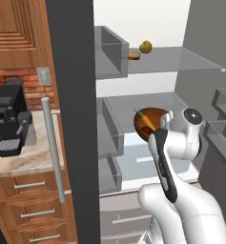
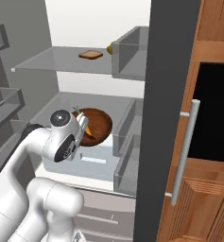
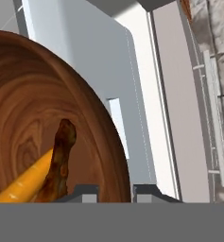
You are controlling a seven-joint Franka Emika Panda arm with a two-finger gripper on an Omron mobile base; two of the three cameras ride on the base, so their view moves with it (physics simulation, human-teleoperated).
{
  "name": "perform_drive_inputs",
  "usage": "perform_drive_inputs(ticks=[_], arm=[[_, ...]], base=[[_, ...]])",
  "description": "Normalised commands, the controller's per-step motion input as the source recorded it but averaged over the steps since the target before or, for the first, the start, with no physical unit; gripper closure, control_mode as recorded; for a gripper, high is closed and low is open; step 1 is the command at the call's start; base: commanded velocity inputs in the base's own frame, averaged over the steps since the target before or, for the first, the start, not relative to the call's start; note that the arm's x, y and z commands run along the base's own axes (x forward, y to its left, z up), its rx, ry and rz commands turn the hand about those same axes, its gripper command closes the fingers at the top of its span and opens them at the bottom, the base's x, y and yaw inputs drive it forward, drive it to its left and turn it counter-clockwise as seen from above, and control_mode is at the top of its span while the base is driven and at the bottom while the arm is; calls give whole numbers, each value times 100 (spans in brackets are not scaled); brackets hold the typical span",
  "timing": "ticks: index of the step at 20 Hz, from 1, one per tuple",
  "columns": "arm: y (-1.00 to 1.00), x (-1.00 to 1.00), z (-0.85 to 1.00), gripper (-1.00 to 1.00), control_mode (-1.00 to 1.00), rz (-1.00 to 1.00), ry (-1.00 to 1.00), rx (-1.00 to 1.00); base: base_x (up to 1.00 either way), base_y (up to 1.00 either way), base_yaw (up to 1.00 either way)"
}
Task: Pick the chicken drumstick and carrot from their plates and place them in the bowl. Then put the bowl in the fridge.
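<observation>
Base views flank the arm, sharing the open fridge (image 1: 133, 62) — hand view hugs the bowl (image 3: 33, 108).

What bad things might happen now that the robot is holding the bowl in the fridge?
1. The gripper pinches only the rim of the bowl, so the bowl might slip or tip.
2. If it tips, the carrot and drumstick could slide out onto the shelf.
3. The fridge's door bins are close beside the bowl, so it may bump them.
</observation>
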Motion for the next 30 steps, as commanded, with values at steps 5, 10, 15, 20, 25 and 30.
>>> perform_drive_inputs(ticks=[5, 10, 15, 20, 25, 30], arm=[[0, 0, 0, 100, 100, 0, 0, 0], [0, 0, 0, 100, 100, 0, 0, 0], [0, 0, 0, 100, 100, 0, 0, 0], [0, 0, 0, 100, 100, 0, 0, 0], [0, 0, 0, 100, -100, 0, 0, 0], [0, 0, 0, 100, -100, 0, 0, 0]], base=[[34, 4, 0], [3, 0, 0], [0, 0, 0], [0, 0, 0], [0, 0, 0], [0, 0, 0]])
